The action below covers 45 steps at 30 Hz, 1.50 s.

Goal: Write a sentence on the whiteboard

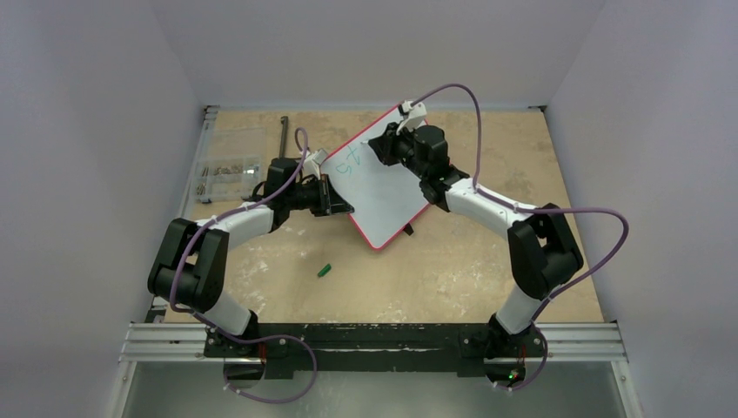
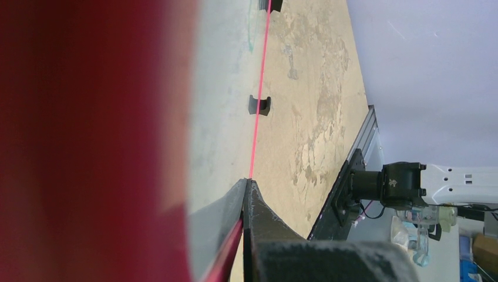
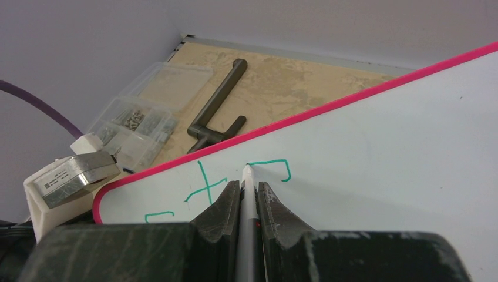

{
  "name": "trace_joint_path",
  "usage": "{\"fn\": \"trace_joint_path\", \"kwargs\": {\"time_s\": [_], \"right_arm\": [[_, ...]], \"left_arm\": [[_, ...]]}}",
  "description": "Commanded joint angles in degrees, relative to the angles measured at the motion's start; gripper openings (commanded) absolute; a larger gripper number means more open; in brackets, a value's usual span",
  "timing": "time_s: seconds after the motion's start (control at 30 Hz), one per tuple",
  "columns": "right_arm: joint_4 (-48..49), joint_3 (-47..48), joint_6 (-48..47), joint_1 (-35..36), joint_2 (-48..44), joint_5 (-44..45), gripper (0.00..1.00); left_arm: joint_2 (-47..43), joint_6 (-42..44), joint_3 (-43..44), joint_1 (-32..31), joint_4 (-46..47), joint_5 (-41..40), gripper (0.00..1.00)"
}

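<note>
At mid-table the whiteboard point(image 1: 383, 196) sat pinched at its edge by the left gripper point(image 1: 334, 198); the right gripper point(image 3: 249, 187) clenched a marker point(image 3: 248, 208) touching the sentence point(image 3: 205, 188). Hard pressure could slide it, skewing the strokes.

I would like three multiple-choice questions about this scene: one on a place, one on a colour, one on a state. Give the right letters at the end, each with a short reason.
1. Where does the small green cap lie?
A. inside the clear parts box
B. on the table, apart from the whiteboard
C. on the whiteboard

2. What colour are the strokes on the whiteboard?
A. black
B. green
C. blue

3. What is the right gripper doing?
A. it is open above the board
B. it is shut on the board's red rim
C. it is shut on the marker, whose tip touches the board

Answers:
1 B, the top view shows the cap on bare table.
2 B, the right wrist view shows green lines.
3 C, both fingers press the marker there.
</note>
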Motion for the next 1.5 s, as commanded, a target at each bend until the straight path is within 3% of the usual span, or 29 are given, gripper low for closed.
{"fn": "trace_joint_path", "kwargs": {"time_s": [0.0, 0.67, 1.47], "right_arm": [[0.16, -1.69, 0.9, 0.77, 0.11, -1.24, 0.0], [-3.0, -6.9, 1.36, -2.64, -1.99, 5.18, 0.0], [-3.32, 0.66, 1.65, -3.4, -3.76, 1.77, 0.0]], "left_arm": [[-1.29, 3.89, 1.51, -0.56, -1.42, 0.25, 0.0], [-1.64, 4.05, 1.15, -0.52, -1.42, 0.21, 0.0], [-1.52, 3.77, 1.19, -0.57, -1.25, 0.11, 0.0]]}}
